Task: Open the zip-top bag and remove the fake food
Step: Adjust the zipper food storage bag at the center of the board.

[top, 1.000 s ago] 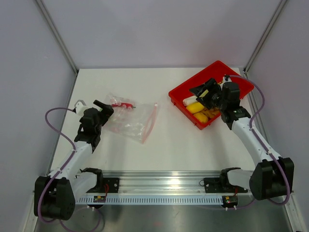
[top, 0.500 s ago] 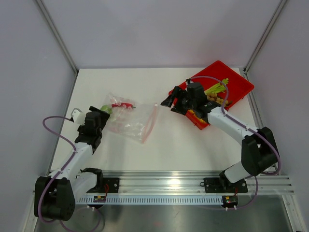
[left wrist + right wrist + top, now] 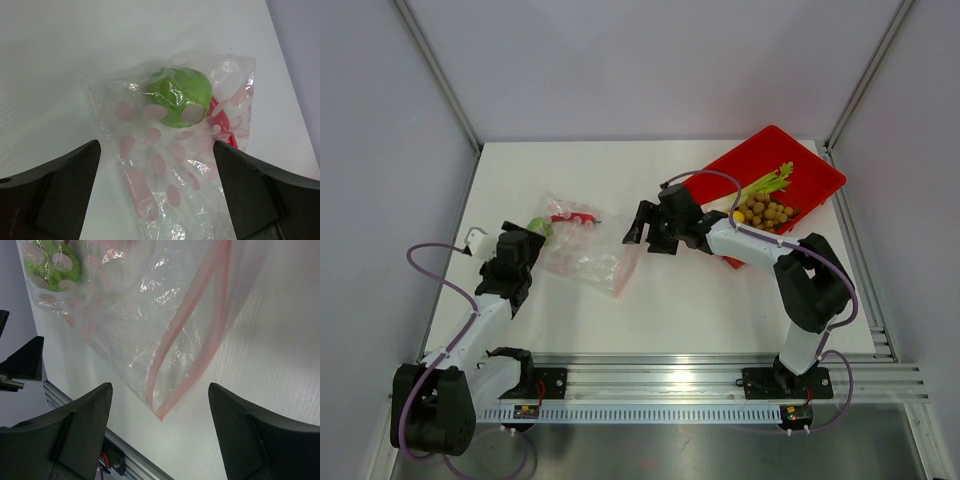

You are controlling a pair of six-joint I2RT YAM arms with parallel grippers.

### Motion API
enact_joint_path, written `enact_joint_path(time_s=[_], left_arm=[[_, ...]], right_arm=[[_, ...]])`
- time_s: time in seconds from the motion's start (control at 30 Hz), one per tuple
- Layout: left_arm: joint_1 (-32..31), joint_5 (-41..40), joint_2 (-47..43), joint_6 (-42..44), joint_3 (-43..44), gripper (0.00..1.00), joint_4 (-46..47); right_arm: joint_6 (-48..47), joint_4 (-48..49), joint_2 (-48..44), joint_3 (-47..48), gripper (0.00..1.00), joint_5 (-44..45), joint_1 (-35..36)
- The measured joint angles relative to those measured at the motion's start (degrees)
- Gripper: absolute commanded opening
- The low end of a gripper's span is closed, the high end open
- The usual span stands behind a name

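White desk [image 3: 650, 310] from above: celery [image 3: 767, 182] and tan balls [image 3: 767, 212] lie in the red tray [image 3: 817, 172], zip-top bag [image 3: 588, 255] left of centre. Left pincer [image 3: 155, 150], wide and empty, faces the green fruit [image 3: 180, 97] left inside. Right pincer [image 3: 160, 390] likewise, at the parted mouth

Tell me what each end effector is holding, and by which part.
Nothing is held. The left end effector and the right end effector are both open near the bag, and neither is gripping it.
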Motion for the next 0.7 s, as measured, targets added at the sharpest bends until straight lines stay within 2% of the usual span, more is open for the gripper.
enact_joint_path(time_s=[0.23,0.4,0.63,0.7], left_arm=[[0.0,0.0,0.1,0.2,0.1,0.99,-0.2],[0.0,0.0,0.5,0.5,0.5,0.99,-0.2],[0.0,0.0,0.5,0.8,0.5,0.99,-0.4],[0.0,0.0,0.5,0.9,0.5,0.99,-0.4]], right_arm=[[1.0,1.2,2.8,0.4,0.86,0.4,1.6],[3.0,6.6,5.0,-0.2,0.85,-0.8,2.1],[4.8,16.1,8.4,-1.0,0.79,-3.8,2.1],[5.0,18.4,9.3,-1.0,0.71,-4.6,2.1]])
